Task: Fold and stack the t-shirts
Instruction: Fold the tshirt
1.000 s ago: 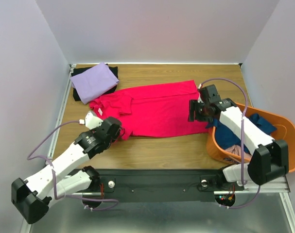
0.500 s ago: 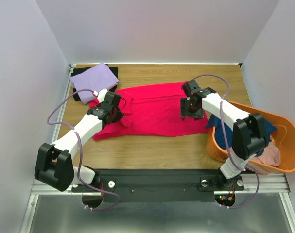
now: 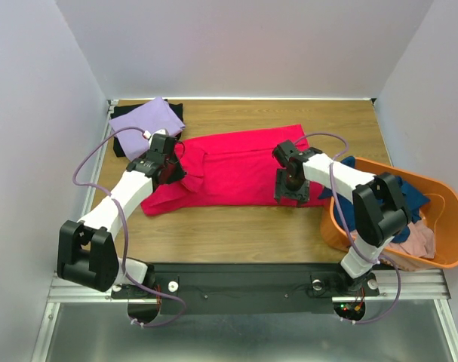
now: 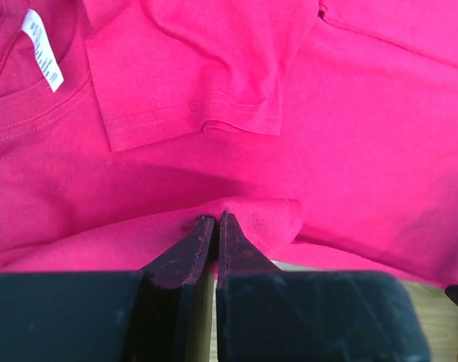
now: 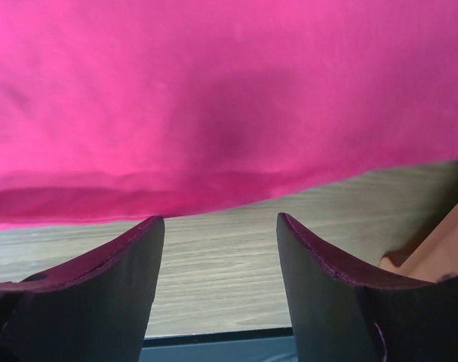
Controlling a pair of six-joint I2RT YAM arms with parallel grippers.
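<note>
Left gripper [image 4: 216,220] pinched tight on a raised fold of the crimson-pink t-shirt [image 4: 349,136], cloth spreading beyond its fingertips; right gripper [image 5: 221,222] spread wide, shirt hem just ahead of its tips.

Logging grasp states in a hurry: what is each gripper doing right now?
Left gripper: closed, pinching a fold of the crimson-pink t-shirt.
Right gripper: open, holding nothing, at that shirt's hem.
</note>
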